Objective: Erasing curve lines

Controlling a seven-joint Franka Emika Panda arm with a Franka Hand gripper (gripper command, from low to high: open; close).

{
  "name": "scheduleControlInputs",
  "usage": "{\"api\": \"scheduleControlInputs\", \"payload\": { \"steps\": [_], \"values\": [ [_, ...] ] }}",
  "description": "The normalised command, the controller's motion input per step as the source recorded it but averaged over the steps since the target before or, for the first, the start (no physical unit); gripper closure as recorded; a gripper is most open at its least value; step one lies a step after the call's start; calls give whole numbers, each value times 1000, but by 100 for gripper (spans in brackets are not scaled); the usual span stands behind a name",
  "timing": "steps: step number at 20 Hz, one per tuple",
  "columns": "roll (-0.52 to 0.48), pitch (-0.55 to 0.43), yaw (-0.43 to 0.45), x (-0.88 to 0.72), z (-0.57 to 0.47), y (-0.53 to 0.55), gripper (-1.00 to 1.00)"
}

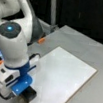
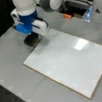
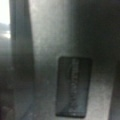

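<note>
Whiteboard [image 1: 65, 78] lies flat on the grey worktop [image 1: 93, 45], filling the centre and lower right of both front views [image 2: 71, 65]. No curve lines can be made out on its white face in either front view; only a bright glare spot [image 2: 80, 44] shows in a front view, toward the upper right of the board. The hand [image 1: 27, 92] sits at the board's corner, at the lower left of a front view and at the upper left of a front view [image 2: 31, 39], with a dark block under it that hangs clear above the worktop just beside the board's edge. Blue and white housing hides the fingers, so whether the hand is open or closed on the block cannot be told. The wrist view is blurred: a dark rectangular object [image 3: 73, 87] on a grey surface, at lower centre.
</note>
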Motion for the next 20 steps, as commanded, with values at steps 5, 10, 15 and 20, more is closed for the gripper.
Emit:
{"api": "scheduleControlInputs", "payload": {
  "steps": [5,10,15,20],
  "values": [
    [-58,124,217,177,67,-132,100],
    [-36,110,227,172,61,-124,100],
    [8,73,238,190,37,-159,100],
    [31,61,187,188,27,-187,100]
  ]
}}
